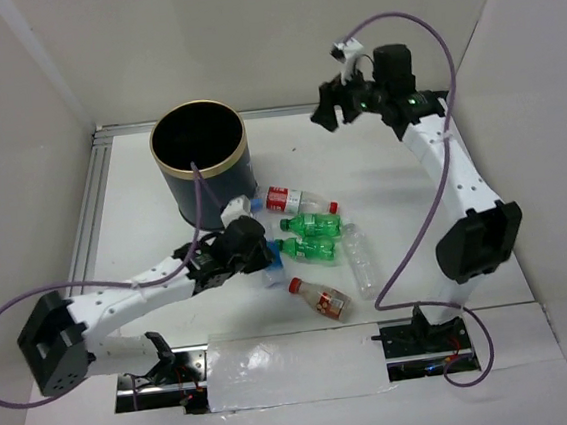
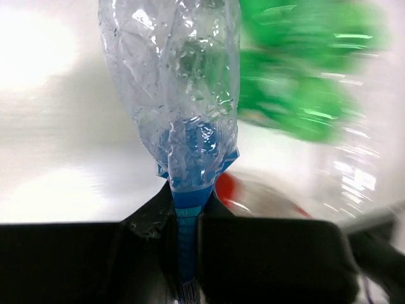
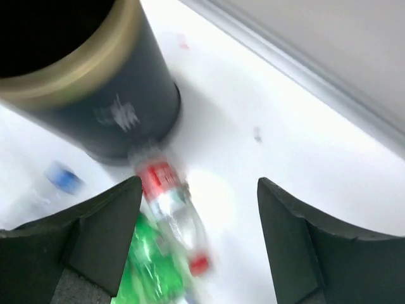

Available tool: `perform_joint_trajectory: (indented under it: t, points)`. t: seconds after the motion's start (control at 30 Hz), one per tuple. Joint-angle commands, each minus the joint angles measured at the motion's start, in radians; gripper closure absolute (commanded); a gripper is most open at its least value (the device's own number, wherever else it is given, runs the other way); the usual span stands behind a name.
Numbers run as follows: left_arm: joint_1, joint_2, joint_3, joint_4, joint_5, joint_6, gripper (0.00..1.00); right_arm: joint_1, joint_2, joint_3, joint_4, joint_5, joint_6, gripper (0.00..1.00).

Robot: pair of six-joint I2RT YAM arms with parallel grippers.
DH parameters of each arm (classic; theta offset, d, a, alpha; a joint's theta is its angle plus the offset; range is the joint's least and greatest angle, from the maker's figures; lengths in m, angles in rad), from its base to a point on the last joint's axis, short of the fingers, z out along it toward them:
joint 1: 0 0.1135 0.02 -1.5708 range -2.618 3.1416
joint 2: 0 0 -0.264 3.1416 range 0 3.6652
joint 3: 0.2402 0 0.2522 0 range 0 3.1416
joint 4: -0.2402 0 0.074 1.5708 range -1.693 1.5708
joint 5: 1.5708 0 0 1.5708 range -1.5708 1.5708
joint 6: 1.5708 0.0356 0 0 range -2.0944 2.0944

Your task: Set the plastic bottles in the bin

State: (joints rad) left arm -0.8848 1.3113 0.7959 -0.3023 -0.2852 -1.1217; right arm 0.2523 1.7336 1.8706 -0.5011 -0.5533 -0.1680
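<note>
A robot lab test cell, not a home or shop: a bare white table (image 1: 287,142) boxed in by plain white panel walls (image 1: 246,35) on the left, far and right sides, a metal rail (image 1: 88,216) along its left edge, and two robot arms, the left arm (image 1: 121,293) and the right arm (image 1: 450,171), bolted at the near edge, with purple cables (image 1: 198,196) looping loose
</note>
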Motion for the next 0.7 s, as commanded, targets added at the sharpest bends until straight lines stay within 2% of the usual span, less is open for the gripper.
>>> perform_joint_trajectory:
  t: [0.0, 0.07, 0.1, 0.17, 0.27, 0.33, 0.37, 0.4, 0.43, 0.53, 0.67]
  points:
    - [-0.045, -0.182, 0.182, -0.046, -0.124, 0.152, 1.0, -0.013, -0.094, -0.274, -0.26, 0.048, -0.157, 0.19]
    - [-0.036, -0.211, 0.296, -0.06, -0.193, 0.225, 1.0, -0.022, -0.16, -0.408, -0.294, 0.061, -0.186, 0.14]
    - [-0.026, -0.211, 0.334, -0.06, -0.215, 0.249, 1.0, -0.034, -0.178, -0.523, -0.306, 0.072, -0.186, 0.07]
    - [0.03, -0.211, 0.445, -0.041, -0.25, 0.324, 0.99, -0.035, -0.226, -0.606, -0.315, 0.072, -0.174, 0.0]
    - [0.118, -0.163, 0.548, 0.015, -0.314, 0.41, 0.97, -0.045, -0.238, -0.694, -0.326, 0.081, -0.145, 0.0]
    - [0.203, -0.126, 0.592, 0.066, -0.325, 0.467, 0.91, -0.054, -0.218, -0.72, -0.34, 0.099, -0.145, 0.0]
    - [0.263, -0.078, 0.623, 0.066, -0.354, 0.467, 0.9, -0.065, -0.192, -0.731, -0.35, 0.124, -0.145, 0.0]
    - [0.264, -0.051, 0.623, 0.052, -0.37, 0.467, 0.9, -0.065, -0.177, -0.731, -0.364, 0.124, -0.145, 0.0]
    - [0.312, -0.025, 0.65, 0.033, -0.399, 0.455, 0.83, -0.065, -0.163, -0.74, -0.364, 0.133, -0.145, 0.0]
    - [0.377, 0.064, 0.66, 0.023, -0.417, 0.468, 0.81, -0.074, -0.118, -0.752, -0.387, 0.133, -0.145, 0.0]
    - [0.467, 0.147, 0.68, 0.0, -0.388, 0.49, 0.51, -0.065, -0.065, -0.752, -0.387, 0.164, -0.127, 0.0]
